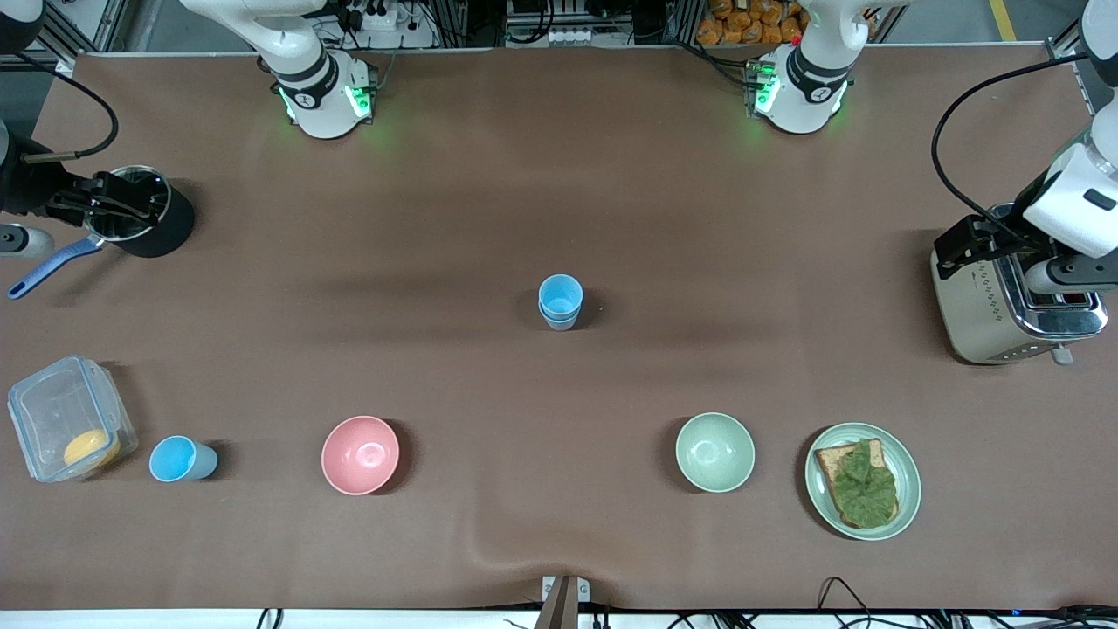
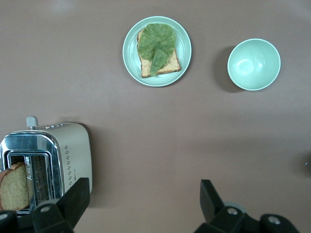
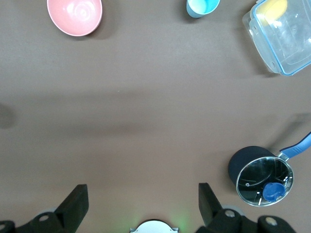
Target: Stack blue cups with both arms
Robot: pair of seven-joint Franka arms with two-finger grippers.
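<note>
Plastic blue cups sit nested mid-table; 1 loose cup looks light, slippery, best pinched at its rim. Left gripper over the toaster and right gripper over the pot wait, jaws wide, empty.

three blue cups, two bowls, one plate, one toaster, one saucepan, one container

front: high, faces robots | wrists: look straight down from high up | left wrist shares toaster with front
</note>
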